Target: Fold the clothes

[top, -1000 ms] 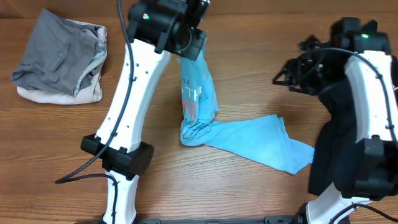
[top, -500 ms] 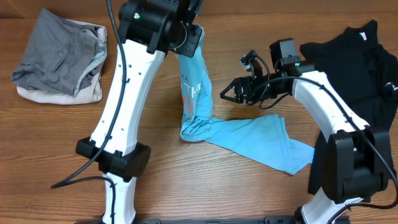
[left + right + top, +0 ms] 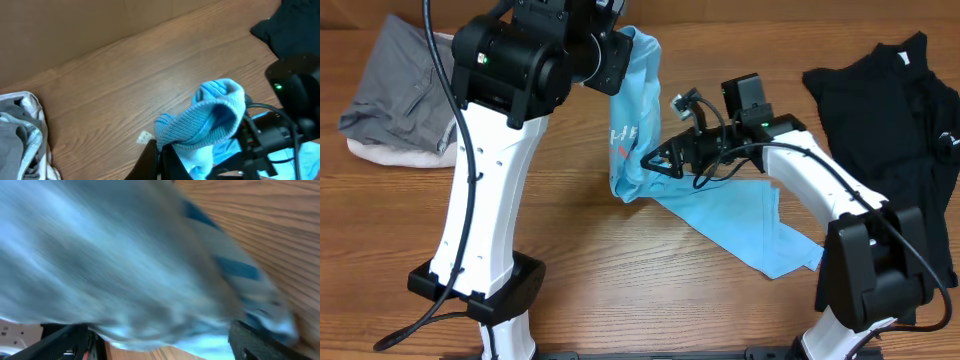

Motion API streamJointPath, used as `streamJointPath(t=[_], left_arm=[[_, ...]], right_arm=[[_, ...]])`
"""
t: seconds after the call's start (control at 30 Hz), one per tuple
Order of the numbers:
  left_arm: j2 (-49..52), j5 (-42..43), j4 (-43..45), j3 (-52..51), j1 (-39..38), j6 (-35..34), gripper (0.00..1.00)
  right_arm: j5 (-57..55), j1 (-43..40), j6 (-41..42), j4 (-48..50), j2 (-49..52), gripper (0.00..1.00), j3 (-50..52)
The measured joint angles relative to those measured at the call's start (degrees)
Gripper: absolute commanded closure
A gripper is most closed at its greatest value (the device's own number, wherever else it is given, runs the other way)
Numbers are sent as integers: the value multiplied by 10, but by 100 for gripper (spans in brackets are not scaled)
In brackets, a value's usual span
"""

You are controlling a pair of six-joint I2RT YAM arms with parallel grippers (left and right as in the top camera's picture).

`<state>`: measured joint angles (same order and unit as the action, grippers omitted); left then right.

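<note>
Wooden table (image 3: pixel 620 290) under both arms. My left gripper (image 3: pixel 161 155) is clamped on the ribbed collar of the light blue T-shirt (image 3: pixel 740 220), held up at the far middle. The shirt hangs collar-up, bends at the table and trails toward the near right. My right gripper (image 3: pixel 655 160) stands wide, just beside the hanging part, gripping nothing. Black shirt (image 3: pixel 880 100) lies far right and the grey and cream pile (image 3: pixel 390 95) far left, only the pile well apart from it.

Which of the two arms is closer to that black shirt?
Right. The right arm rises right beside the black shirt. The left arm stands on the far side of the blue T-shirt, well away from it.
</note>
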<state>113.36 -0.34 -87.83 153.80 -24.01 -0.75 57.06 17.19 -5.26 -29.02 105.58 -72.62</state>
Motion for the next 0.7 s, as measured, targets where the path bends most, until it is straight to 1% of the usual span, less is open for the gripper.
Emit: streamJointPath(t=[0.03,0.1,0.27,0.3,0.37,0.43,0.5,0.7], left_arm=[[0,2,-3,0,0,0,96],[0,4,-7,0,0,0,96],[0,2,-9,0,0,0,96],[0,-1,-9,0,0,0,96],[0,-4,-9,0,0,0,96],[0,-5,-9,0,0,0,96],[0,-6,-9,0,0,0,96],[0,-7,-9,0,0,0,96]], right_arm=[[2,4,2,11,0,48,0],[6,7,15,26,0,95,0],[14,-8,45,40,0,96,0],[15,-14,49,40,0,85,0],[16,-28,56,42,0,44,0],[14,-39,59,51,0,25,0],[9,-49,60,61,0,19,0],[-4,-56,61,89,0,12,0]])
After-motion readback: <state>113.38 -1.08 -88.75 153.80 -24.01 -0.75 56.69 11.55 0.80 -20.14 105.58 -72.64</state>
